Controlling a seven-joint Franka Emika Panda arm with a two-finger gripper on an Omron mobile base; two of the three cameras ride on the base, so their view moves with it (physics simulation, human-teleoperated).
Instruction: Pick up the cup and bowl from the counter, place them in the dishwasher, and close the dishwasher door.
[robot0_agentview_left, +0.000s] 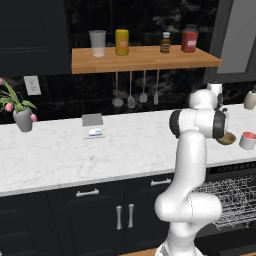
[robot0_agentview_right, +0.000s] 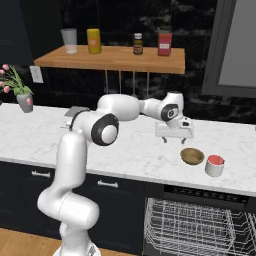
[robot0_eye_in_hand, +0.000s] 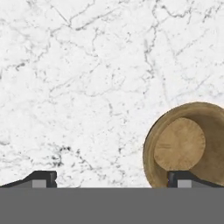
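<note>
White marble with faint grey veins runs under me, the bench (robot0_agentview_right: 130, 150) topping dark navy cabinets (robot0_agentview_left: 100, 210); my gripper (robot0_agentview_right: 174, 136) hangs over it, pointing down, its fingers spread wide with nothing between them. In the hand view one fingertip (robot0_eye_in_hand: 43, 177) stands over bare marble and the other overlaps the near rim of the wooden bowl (robot0_eye_in_hand: 186, 146); I cannot tell whether that tip touches the rim, though from the right base view my gripper looks to be above the bowl and a little behind it, toward the wall.

The bowl sits upright and empty on the bench, brown with a paler flat bottom; just beside it, on the side away from my arm, stands the cup (robot0_agentview_right: 215, 165), white outside and red within, also upright, close to the bowl but apart from it. Both rest near the front edge of the bench.

Below them is the dishwasher (robot0_agentview_right: 200, 220), its silver wire rack (robot0_agentview_right: 190, 225) pulled out in front of the black opening; the dishwasher door itself I cannot make out clearly.

Further along the bench stand a grey pot of pink flowers (robot0_agentview_left: 20, 112) and a small grey box (robot0_agentview_left: 92, 120) near the wall; above, a wooden wall shelf (robot0_agentview_left: 145, 59) carries a glass, a yellow jar, a small dark bottle and a red jar, with utensils (robot0_agentview_left: 135, 92) hanging beneath it.
</note>
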